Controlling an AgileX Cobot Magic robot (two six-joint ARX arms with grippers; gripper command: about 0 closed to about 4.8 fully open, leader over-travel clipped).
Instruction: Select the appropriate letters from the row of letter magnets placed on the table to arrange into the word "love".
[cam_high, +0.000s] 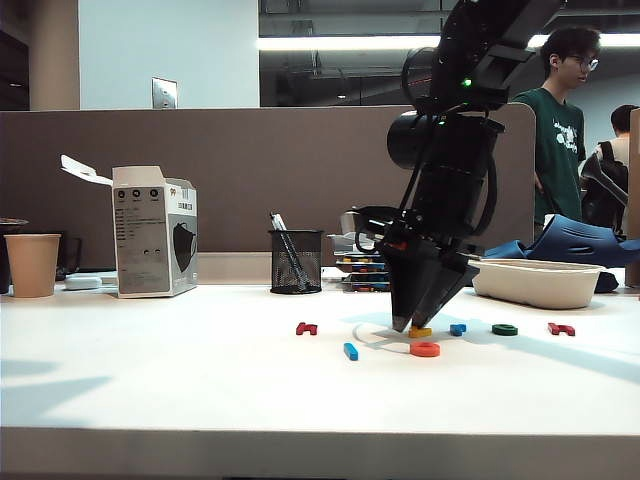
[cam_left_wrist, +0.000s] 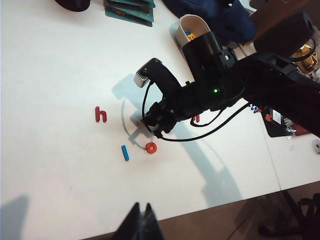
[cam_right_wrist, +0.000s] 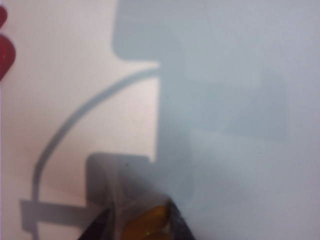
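- The right gripper (cam_high: 413, 322) points down at the table (cam_high: 200, 380), its fingertips narrowed around the yellow V magnet (cam_high: 421, 331); the right wrist view shows yellow (cam_right_wrist: 150, 220) between the two fingers, blurred and cut off at the frame edge.
- Just in front lie the orange ring (cam_high: 425, 349) and the blue bar (cam_high: 351, 351), side by side.
- A dark red letter (cam_high: 306, 328) sits to the left; the light blue letter (cam_high: 458, 328), green letter (cam_high: 505, 329) and second dark red letter (cam_high: 561, 329) run right.
- The left gripper (cam_left_wrist: 140, 226) hangs high above the near table edge; only its tips show, close together with nothing between them.
- Behind stand a mesh pen holder (cam_high: 296, 260), a white box (cam_high: 155, 232), a paper cup (cam_high: 33, 264) and a white tray (cam_high: 537, 281), before a grey partition (cam_high: 250, 170).
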